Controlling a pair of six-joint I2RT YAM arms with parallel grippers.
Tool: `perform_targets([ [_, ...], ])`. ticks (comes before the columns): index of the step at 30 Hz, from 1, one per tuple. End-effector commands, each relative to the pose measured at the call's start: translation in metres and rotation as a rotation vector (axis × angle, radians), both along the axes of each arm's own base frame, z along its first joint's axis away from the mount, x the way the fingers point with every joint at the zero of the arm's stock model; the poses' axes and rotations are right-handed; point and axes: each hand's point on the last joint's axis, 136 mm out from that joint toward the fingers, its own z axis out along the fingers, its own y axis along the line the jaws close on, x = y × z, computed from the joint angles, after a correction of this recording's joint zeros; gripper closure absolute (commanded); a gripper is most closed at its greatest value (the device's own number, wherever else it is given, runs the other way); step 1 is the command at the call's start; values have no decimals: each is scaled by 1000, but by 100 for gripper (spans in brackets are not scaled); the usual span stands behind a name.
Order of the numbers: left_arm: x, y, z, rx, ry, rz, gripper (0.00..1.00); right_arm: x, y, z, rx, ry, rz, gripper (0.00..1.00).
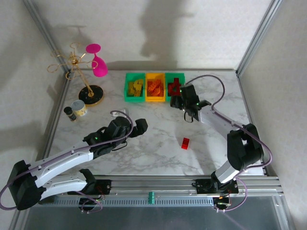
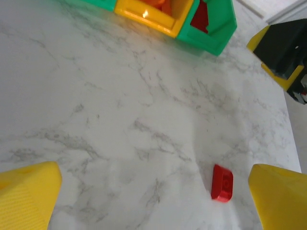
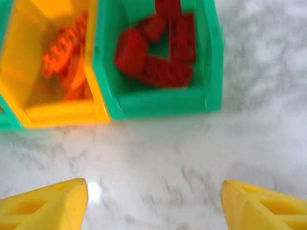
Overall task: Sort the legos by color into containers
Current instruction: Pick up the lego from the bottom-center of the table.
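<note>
Three containers stand in a row at the back: a green one [image 1: 135, 97] with yellow legos, a yellow-orange one [image 1: 155, 98] with orange legos [image 3: 64, 62], and a green one [image 3: 158, 103] with red legos [image 3: 158, 52]. My right gripper [image 3: 154, 201] hovers open over bare table just in front of the red-filled container [image 1: 175, 76], nothing between its fingers. A lone red lego [image 1: 185, 143] lies on the marble. My left gripper [image 2: 153, 191] is open high over the table, and that red lego [image 2: 222, 182] lies close inside its right finger [image 2: 278, 196].
A gold stand [image 1: 88, 93] carrying a pink glass [image 1: 98, 62] is at the back left, with a small round cup [image 1: 79, 108] and a dark little bottle [image 1: 70, 113] beside it. Metal frame posts [image 1: 254, 36] rise at the back corners.
</note>
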Motion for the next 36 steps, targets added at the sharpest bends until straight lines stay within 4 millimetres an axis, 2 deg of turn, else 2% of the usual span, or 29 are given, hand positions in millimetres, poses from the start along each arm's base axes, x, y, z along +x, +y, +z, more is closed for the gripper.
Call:
perform_targets([
  [1,-13,-1,-9,-11,12,-7,0,-39,-6,-8,5,65,-27,25],
  [4,-24,-4,-15,-20,20,-22,0,-75,-15,-28,-15,138,-35,23],
  [9,-40,-15,-15,-72,6,-38,0,-131,-43,-54,-79,254,-100,20],
  [12,-48,-23,-22,-79,14,-58,0,-158,-48,-65,-75,297,-129,17],
  [16,-56,-28,-23,-70,6,-66,0,-183,-48,-79,-68,331,-156,14],
  [19,-57,-35,-20,-74,-11,-90,0,-188,-46,-92,-56,350,-165,13],
  [22,-56,-39,-17,-69,-26,-95,0,-184,-32,-92,-45,319,-117,14],
  [24,-55,-41,-16,-74,-34,-101,0,-180,-30,-94,-71,311,-115,15],
  [33,-55,-41,-19,-58,-35,-99,0,-168,-37,-104,-190,283,-136,31],
  [36,-55,-40,-17,-57,-44,-98,0,-165,-33,-106,-187,273,-113,36],
])
